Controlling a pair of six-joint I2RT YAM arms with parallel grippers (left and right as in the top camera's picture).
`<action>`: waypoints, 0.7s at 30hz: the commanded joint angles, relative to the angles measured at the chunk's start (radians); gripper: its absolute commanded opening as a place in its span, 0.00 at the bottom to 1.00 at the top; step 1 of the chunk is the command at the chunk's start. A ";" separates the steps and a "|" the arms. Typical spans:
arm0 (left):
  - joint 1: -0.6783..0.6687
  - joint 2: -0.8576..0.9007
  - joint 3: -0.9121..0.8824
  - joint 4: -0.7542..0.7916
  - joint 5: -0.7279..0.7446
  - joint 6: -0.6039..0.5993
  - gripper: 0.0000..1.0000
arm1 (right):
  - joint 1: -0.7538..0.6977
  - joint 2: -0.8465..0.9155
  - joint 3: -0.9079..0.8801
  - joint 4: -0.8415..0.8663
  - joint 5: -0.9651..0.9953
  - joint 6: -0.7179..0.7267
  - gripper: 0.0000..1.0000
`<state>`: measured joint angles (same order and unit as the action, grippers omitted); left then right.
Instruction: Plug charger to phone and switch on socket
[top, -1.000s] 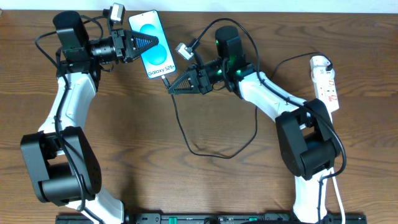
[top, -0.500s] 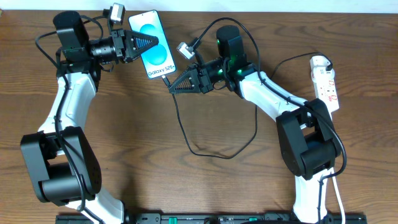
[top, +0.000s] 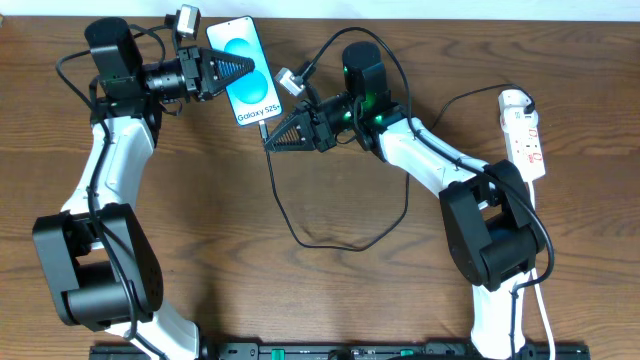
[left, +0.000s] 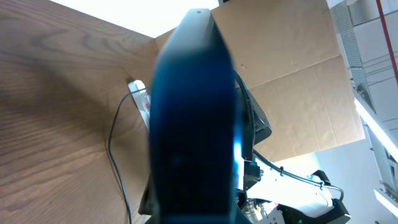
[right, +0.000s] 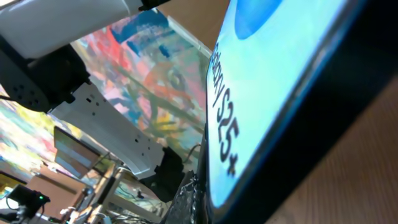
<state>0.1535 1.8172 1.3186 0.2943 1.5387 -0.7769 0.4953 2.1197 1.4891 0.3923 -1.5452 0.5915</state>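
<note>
The phone (top: 255, 100) has its blue screen facing up and is tilted, at the back left. My left gripper (top: 243, 68) is shut on it across its middle. In the left wrist view its dark blurred edge (left: 193, 124) fills the centre and hides the fingers. My right gripper (top: 270, 142) is shut on the charger plug right at the phone's lower end. The phone fills only the right part of the right wrist view, and the plug itself is hidden there. The black charger cable (top: 300, 235) loops across the table toward the white socket strip (top: 524, 125) at the far right.
The strip's white cord (top: 545, 310) runs down the right edge beside the right arm's base. The strip (left: 140, 98) and cable (left: 115, 149) also show in the left wrist view. A black rail lies along the table's front edge (top: 330, 350).
My right gripper has moved slightly left and up toward the phone's lower end, and the cable loop has shifted left with it. The left arm and phone have stayed still.
</note>
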 joint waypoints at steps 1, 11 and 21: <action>-0.002 -0.020 0.005 0.003 0.033 0.026 0.08 | -0.004 -0.019 0.003 0.012 0.035 0.025 0.01; -0.002 -0.020 0.004 0.002 0.033 0.025 0.08 | -0.020 -0.019 0.003 0.013 0.054 0.033 0.01; -0.002 -0.020 -0.009 0.003 0.033 0.025 0.07 | -0.038 -0.019 0.003 0.023 0.067 0.040 0.01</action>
<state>0.1535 1.8172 1.3186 0.2951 1.5307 -0.7769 0.4877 2.1197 1.4887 0.4023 -1.5398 0.6216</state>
